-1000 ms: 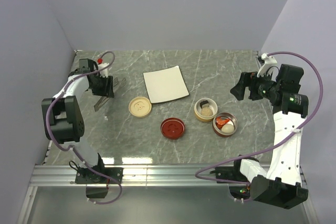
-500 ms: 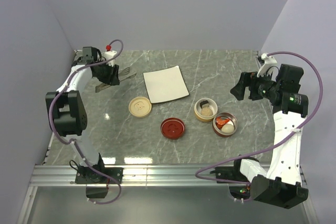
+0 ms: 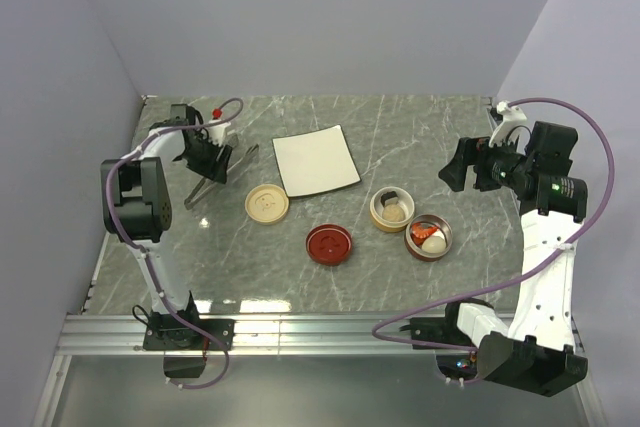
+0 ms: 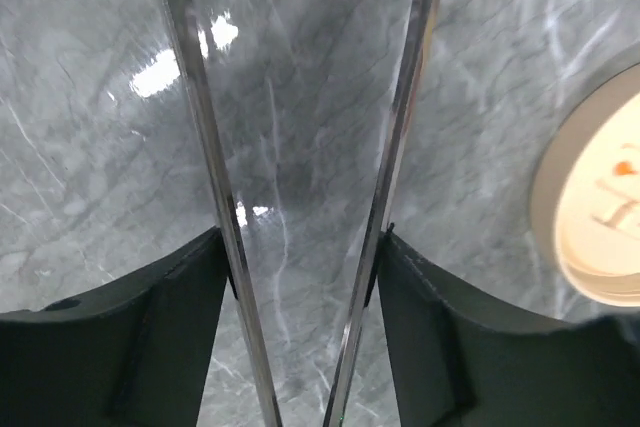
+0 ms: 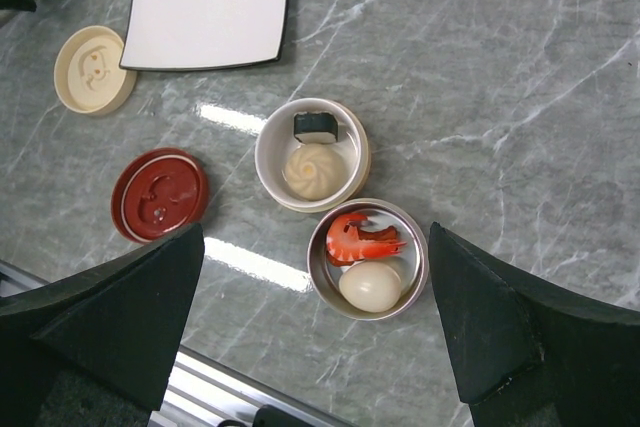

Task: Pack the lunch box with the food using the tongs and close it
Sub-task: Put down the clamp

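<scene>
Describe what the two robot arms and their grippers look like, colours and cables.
The left arm and right arm have white links and black joints, each trailed by a purple cable. The left gripper and right gripper are black with broad wedge-shaped fingers. A green light shows on the right arm.

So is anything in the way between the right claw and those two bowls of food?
Nothing visible. The right claw hangs open, looking slantwise down at the cream bowl and the metal bowl, both uncovered. The red lid and beige lid lie off to one side, clear of that path.
</scene>
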Available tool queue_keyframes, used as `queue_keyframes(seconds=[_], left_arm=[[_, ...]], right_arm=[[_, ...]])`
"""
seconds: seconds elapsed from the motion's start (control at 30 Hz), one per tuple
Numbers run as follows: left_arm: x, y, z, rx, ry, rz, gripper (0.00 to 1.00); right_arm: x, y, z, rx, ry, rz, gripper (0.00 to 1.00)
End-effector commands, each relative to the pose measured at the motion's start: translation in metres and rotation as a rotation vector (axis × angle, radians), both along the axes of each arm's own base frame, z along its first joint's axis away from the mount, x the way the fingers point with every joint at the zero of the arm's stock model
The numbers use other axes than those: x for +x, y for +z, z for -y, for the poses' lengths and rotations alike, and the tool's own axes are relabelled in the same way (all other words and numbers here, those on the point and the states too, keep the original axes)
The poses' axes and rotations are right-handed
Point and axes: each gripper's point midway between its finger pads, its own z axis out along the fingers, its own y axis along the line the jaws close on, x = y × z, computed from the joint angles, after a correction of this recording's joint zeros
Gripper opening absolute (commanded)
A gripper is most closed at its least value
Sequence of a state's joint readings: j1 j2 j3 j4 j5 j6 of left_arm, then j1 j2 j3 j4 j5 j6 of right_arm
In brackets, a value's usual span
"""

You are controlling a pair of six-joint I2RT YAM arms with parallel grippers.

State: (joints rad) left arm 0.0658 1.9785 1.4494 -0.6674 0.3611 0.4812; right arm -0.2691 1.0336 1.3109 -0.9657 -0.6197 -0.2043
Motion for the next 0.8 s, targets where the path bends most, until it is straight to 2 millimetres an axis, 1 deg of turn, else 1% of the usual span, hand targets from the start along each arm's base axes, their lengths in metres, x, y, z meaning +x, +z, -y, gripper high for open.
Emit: queue_keyframes(seconds=[0.0,0.1,0.13,0.2,0.23,0.3,0.4,0.43,0.5,0.53,0.6,0.63,0.67,0.7,0.73,0.77], left_arm=[[0.0,-0.005,-0.005,0.068,-0.026,0.011,0.66],[-0.003,-0.008,-0.005,0.082,-0.032,0.005,0.72],[-0.004,-0.007,-0.005,0.084,-0.036,0.006,0.77],[-0.004,-0.004,-0.004,0.093,-0.04,0.011,0.8],[-0.005,-0.001,-0.003,0.09,-0.044,0.013,0.89],[-0.004,0.006,-0.001,0.081,-0.048,0.024,0.93],[-0.001,0.028,0.002,0.07,-0.058,0.07,0.96],[0.002,0.048,0.005,0.053,-0.067,0.117,0.96],[0.0,0.071,0.013,0.022,-0.1,0.16,0.97],[-0.004,0.098,0.024,-0.019,-0.141,0.222,0.97],[-0.01,0.121,0.036,-0.027,-0.209,0.298,0.97],[-0.021,0.137,0.043,-0.036,-0.241,0.344,0.97],[-0.029,0.142,0.058,-0.032,-0.315,0.375,0.97],[-0.035,0.147,0.063,-0.029,-0.348,0.398,0.97],[-0.049,0.152,0.076,-0.03,-0.398,0.419,0.96],[-0.055,0.154,0.083,-0.029,-0.447,0.442,0.96]], right_arm=[[-0.002,0.005,0.0,-0.011,0.013,0.023,1.0],[-0.005,0.004,0.001,-0.025,0.019,0.016,1.0],[-0.005,0.004,0.001,-0.027,0.021,0.013,1.0],[-0.008,0.004,0.0,-0.028,0.029,0.002,1.0],[-0.009,0.004,0.0,-0.033,0.034,0.001,1.0],[-0.011,0.006,-0.001,-0.035,0.04,-0.002,1.0],[-0.014,0.008,-0.002,-0.04,0.055,-0.002,1.0],[-0.015,0.009,-0.003,-0.04,0.059,-0.001,1.0],[-0.016,0.012,-0.004,-0.043,0.067,0.003,1.0],[-0.017,0.013,-0.004,-0.044,0.068,0.005,1.0],[-0.018,0.013,-0.005,-0.042,0.076,0.001,1.0],[-0.019,0.013,-0.006,-0.036,0.082,0.002,1.0],[-0.019,0.013,-0.007,-0.034,0.083,-0.002,1.0],[-0.019,0.011,-0.008,-0.029,0.086,-0.006,1.0],[-0.019,0.012,-0.008,-0.026,0.085,-0.003,1.0],[-0.019,0.011,-0.008,-0.022,0.085,-0.005,1.0]])
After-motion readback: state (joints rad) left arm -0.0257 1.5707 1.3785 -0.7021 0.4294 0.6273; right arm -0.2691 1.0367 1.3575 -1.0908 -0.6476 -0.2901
